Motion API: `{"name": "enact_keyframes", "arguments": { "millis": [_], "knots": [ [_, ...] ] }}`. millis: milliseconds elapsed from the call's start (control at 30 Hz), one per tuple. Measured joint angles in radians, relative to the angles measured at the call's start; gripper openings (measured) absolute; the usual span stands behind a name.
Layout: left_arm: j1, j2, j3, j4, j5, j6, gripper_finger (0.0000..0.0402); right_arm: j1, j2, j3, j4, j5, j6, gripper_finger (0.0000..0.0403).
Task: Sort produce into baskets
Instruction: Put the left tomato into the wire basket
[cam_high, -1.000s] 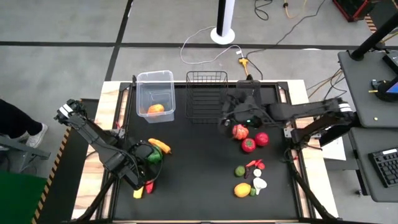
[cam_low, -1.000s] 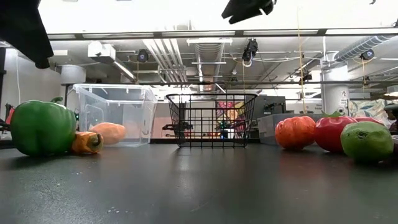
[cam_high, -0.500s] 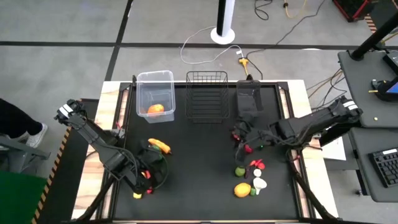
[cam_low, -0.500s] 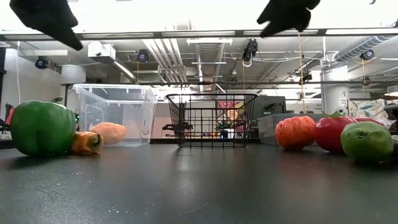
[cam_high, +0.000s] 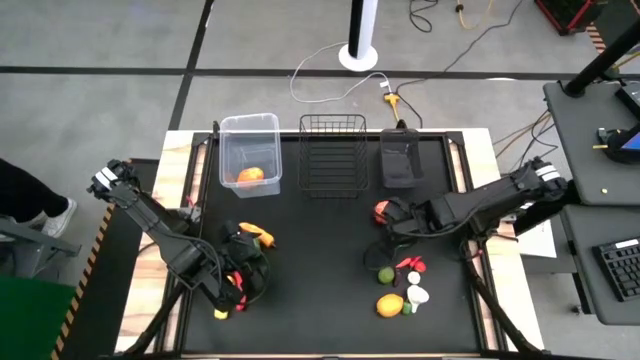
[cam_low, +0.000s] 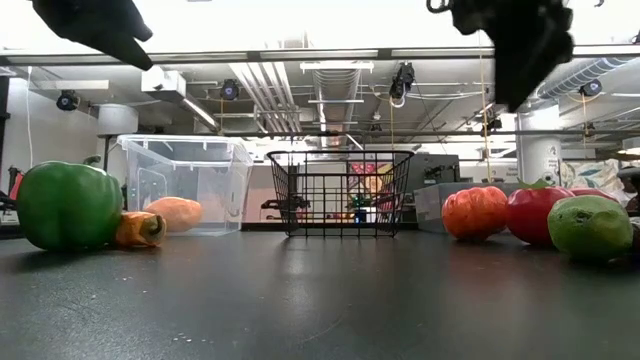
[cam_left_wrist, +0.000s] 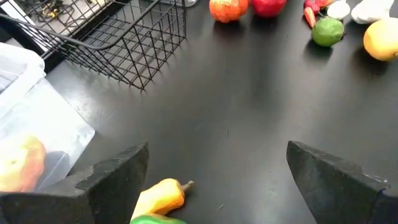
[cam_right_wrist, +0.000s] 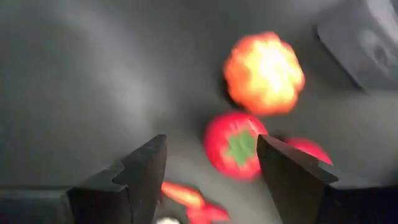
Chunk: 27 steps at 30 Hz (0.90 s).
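Note:
My left gripper (cam_high: 240, 268) hangs open over a green pepper (cam_low: 68, 205) and a yellow-orange pepper (cam_left_wrist: 158, 196) at the table's left. My right gripper (cam_high: 393, 228) hangs open above a red tomato (cam_right_wrist: 236, 146), which lies on the mat beside an orange-red tomato (cam_high: 382, 211) and another red fruit (cam_right_wrist: 308, 149). The fingers (cam_right_wrist: 140, 168) stand either side of the red tomato and clear of it. At the far edge stand a clear tub (cam_high: 250, 148) holding an orange fruit (cam_high: 250, 175), a black wire basket (cam_high: 333, 155) and a dark bin (cam_high: 400, 160).
A lime (cam_high: 386, 274), red chilies (cam_high: 408, 264), a white piece (cam_high: 417, 295) and a yellow lemon (cam_high: 390, 304) lie near the front right. Small yellow and red pieces (cam_high: 225, 310) lie by the left arm. The mat's middle (cam_high: 320, 250) is bare.
My right gripper has gone from over the dark bin toward the table's near edge and down, and now hangs over the tomatoes. My left gripper has shifted a little and now covers the green pepper in the high view.

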Motion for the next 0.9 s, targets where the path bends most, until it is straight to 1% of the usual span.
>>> {"name": "enact_keyframes", "arguments": {
  "millis": [133, 233, 433, 567, 667, 833, 900],
  "knots": [
    [0.0, 0.0, -0.01, 0.001, -0.005, 0.015, 0.0361, 0.002, 0.038, 0.011, -0.102, -0.085, 0.008, 0.0257],
    [0.001, 0.0, -0.018, 0.002, -0.05, 0.037, 0.0361, 0.002, 0.04, -0.006, -0.119, -0.13, -0.002, 0.0279],
    [0.009, 0.0, -0.026, 0.001, -0.077, 0.06, 0.0361, 0.002, 0.028, -0.013, -0.124, -0.133, 0.013, 0.0325],
    [0.012, 0.0, -0.023, -0.007, -0.1, 0.088, 0.0361, 0.0, 0.027, -0.015, -0.124, -0.105, 0.013, 0.0346],
    [0.013, 0.0, 0.02, -0.071, -0.094, 0.13, 0.0361, -0.006, 0.032, -0.015, -0.122, -0.093, 0.012, 0.0353],
    [0.016, -0.008, 0.138, -0.28, -0.097, 0.134, 0.0361, -0.011, 0.047, -0.017, -0.114, -0.078, 0.01, 0.0354],
    [0.017, -0.012, 0.168, -0.348, -0.103, 0.127, 0.0361, -0.014, 0.047, -0.025, -0.086, -0.067, 0.007, 0.0354]
  ]
}}
